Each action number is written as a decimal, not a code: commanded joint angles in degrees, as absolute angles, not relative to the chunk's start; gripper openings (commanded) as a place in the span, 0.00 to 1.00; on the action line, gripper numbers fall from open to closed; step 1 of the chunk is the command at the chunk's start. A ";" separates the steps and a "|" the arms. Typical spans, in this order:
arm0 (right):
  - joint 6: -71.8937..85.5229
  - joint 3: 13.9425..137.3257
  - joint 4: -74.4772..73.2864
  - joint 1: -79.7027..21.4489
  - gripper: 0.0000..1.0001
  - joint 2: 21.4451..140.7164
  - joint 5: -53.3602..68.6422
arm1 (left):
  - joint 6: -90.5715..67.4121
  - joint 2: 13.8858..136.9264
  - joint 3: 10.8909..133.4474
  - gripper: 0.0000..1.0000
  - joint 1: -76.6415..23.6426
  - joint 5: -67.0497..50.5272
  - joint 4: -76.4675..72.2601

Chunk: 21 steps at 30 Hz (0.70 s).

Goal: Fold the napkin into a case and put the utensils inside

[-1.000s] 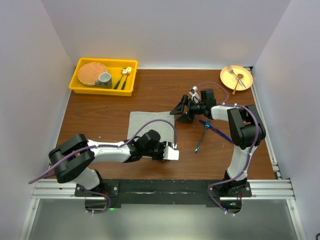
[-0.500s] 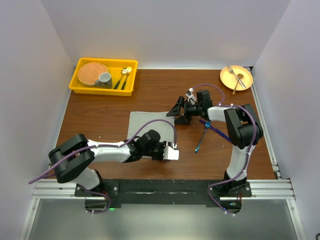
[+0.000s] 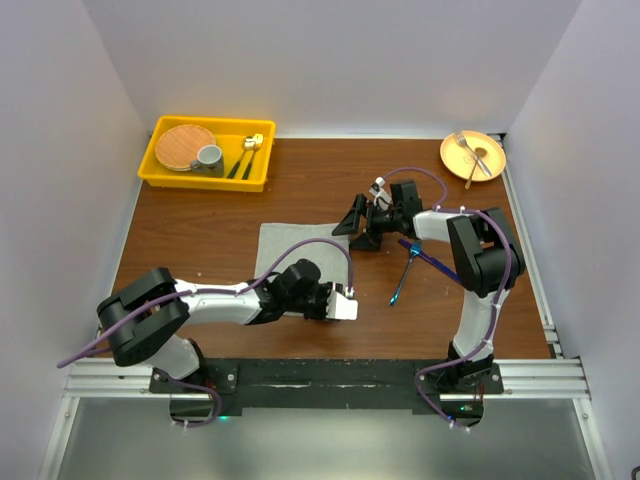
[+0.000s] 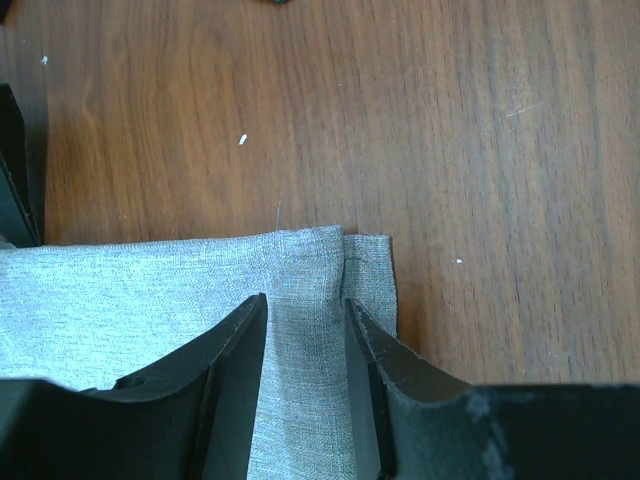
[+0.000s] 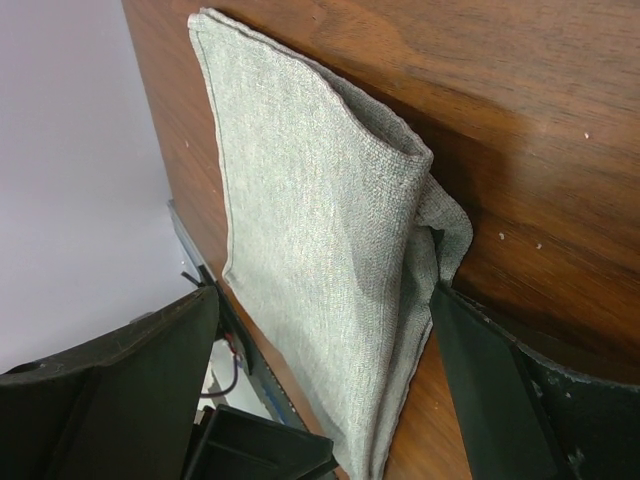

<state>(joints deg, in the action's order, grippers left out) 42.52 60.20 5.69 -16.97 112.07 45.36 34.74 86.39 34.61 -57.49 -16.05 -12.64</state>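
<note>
On the brown wooden table (image 3: pixel 200 240), the plain grey cloth napkin (image 3: pixel 290 245) lies left of centre, doubled over. The left gripper (image 4: pixel 305 340) is part open around its near right corner. The right gripper (image 5: pixel 320 400), fingers spread wide, hovers at its far right corner. The slim blue-handled utensils (image 3: pixel 405 272) lie crossed just to the right.

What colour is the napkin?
The napkin is plain grey, with no pattern; clearest in the right wrist view.
</note>
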 commanded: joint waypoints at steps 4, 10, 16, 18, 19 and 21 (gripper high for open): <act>39.20 62.14 1.85 -17.31 0.93 113.38 39.03 | 36.47 86.40 34.63 0.44 -57.31 -17.49 -14.50; 38.32 62.14 1.50 -17.49 0.93 111.18 36.74 | 36.47 85.69 34.28 0.44 -57.31 -17.40 -14.06; 37.71 62.75 0.70 -18.45 0.93 110.39 35.60 | 36.65 86.04 34.19 0.44 -57.30 -17.66 -14.50; 37.18 62.84 0.27 -18.54 0.93 110.04 34.72 | 36.74 85.87 34.28 0.44 -57.13 -17.75 -14.50; 36.92 62.84 0.18 -18.46 0.93 109.43 34.28 | 36.74 85.87 34.28 0.44 -57.13 -17.75 -14.41; 36.13 63.02 0.18 -18.54 0.94 108.81 33.84 | 36.74 85.61 34.19 0.44 -56.87 -17.84 -14.24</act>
